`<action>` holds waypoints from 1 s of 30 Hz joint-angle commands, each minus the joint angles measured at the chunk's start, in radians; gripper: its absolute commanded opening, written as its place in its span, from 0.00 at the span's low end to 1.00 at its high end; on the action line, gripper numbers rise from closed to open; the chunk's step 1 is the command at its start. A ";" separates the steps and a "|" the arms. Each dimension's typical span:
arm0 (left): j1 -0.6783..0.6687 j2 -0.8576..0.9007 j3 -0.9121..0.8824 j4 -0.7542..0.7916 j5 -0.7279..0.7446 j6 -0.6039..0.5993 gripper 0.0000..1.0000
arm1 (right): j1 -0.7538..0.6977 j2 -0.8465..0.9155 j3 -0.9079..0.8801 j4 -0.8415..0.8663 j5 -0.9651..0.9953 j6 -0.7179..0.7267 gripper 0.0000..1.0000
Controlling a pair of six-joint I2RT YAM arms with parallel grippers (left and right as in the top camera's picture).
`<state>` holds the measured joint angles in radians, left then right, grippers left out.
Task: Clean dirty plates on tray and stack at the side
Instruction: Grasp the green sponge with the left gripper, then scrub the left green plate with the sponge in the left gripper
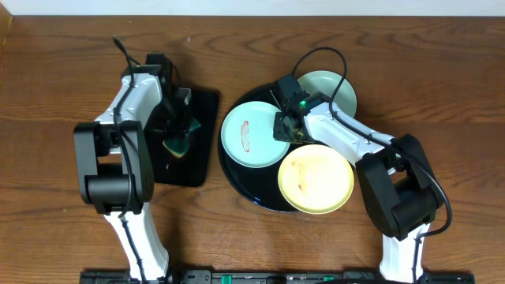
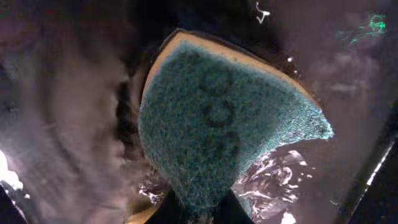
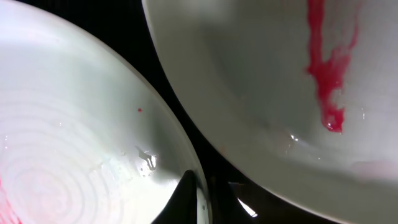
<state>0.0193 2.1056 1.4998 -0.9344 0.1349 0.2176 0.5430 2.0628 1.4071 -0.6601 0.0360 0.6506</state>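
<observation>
Glossy black tray (image 1: 245, 183) right of centre on the wooden tabletop (image 1: 63, 71), seen from overhead. Carries a blue-green plate (image 1: 251, 136) with a red smear, a yellow plate (image 1: 316, 180) overhanging the front rim, and a pale green plate (image 1: 330, 88) at the back edge. Right hand (image 1: 286, 126) at the blue-green plate's right rim. Left hand (image 1: 177, 126) over the small rectangular tray (image 1: 207, 118), grasping the green sponge (image 1: 175, 146).

Left wrist: sponge filling the view, narrowing into the clenched fingers below.

Right wrist: two plates side by side, the right one red-streaked; dark fingertips (image 3: 183, 199) beside the left rim. Cannot tell whether clamped or released.
</observation>
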 commanded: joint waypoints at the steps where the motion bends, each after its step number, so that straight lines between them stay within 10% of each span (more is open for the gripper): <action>1: 0.005 0.023 -0.023 0.012 -0.012 -0.038 0.07 | 0.016 0.032 0.004 0.017 -0.006 0.015 0.09; 14: 0.003 -0.149 0.117 -0.062 -0.007 -0.202 0.07 | 0.016 0.032 0.004 0.018 -0.006 0.015 0.09; 21: -0.023 -0.189 0.098 -0.089 0.365 -0.228 0.08 | 0.016 0.032 0.004 0.021 -0.007 0.016 0.05; 30: -0.167 -0.181 -0.026 0.007 0.407 -0.341 0.07 | 0.015 0.032 0.004 0.021 -0.011 0.018 0.05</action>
<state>-0.1020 1.9133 1.5108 -0.9691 0.4969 -0.0425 0.5434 2.0682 1.4075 -0.6491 0.0383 0.6506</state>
